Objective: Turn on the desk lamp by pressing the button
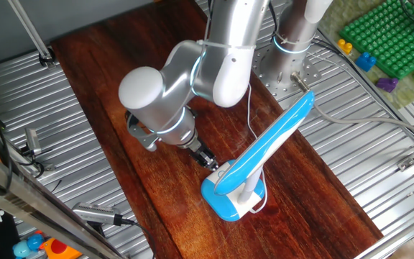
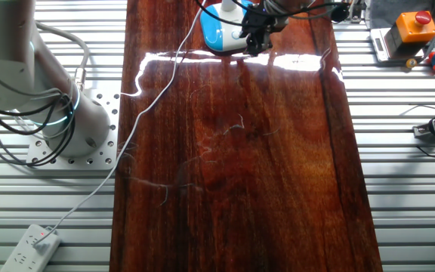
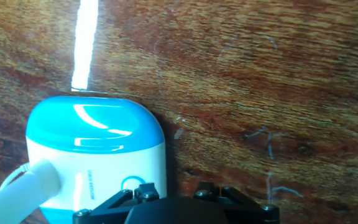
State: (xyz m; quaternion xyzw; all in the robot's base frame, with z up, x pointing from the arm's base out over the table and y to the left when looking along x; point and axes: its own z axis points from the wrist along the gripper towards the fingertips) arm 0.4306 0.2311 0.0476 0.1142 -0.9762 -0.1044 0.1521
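Observation:
The desk lamp has a blue-rimmed white base [image 1: 232, 198] on the dark wooden board, and its long blue-white arm [image 1: 273, 138] slants up to the right. In the hand view the base [image 3: 98, 152] fills the lower left, with a blue ring button [image 3: 129, 185] near its front edge. My gripper [image 1: 207, 158] is low at the left side of the base. In the hand view its black body [image 3: 174, 202] sits right beside the ring. In the other fixed view the gripper [image 2: 254, 45] is next to the base [image 2: 219, 32]. No view shows the fingertips clearly.
The lamp's thin white cord [image 2: 153, 98] runs across the board to a power strip [image 2: 29, 245]. The arm's mount [image 2: 74, 125] stands left of the board. A green brick plate [image 1: 390, 36] and an orange box with a red button [image 2: 414, 26] lie off the board.

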